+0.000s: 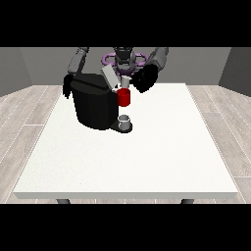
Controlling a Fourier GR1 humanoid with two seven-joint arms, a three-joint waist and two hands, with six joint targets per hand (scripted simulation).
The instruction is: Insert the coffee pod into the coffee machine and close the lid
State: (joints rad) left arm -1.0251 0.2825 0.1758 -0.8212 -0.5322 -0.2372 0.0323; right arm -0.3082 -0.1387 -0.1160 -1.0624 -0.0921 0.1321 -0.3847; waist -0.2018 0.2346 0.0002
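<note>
1. Front view shows two black hands. The hand at the view's right (145, 78) hangs just right of the coffee machine's top, near its raised lid (110, 76); whether its fingers are spread or curled I cannot tell.
2. The hand at the view's left (66, 88) sits at the machine's far left edge, partly hidden behind the body; its fingers cannot be made out either.
3. One black coffee machine (95, 102) stands on the far left part of the white table (132, 162), with one red thing at the machine (124, 97) on its right side.
4. One small grey thing (125, 120) sits on the machine's base, below the red one; whether it is the pod is unclear.
</note>
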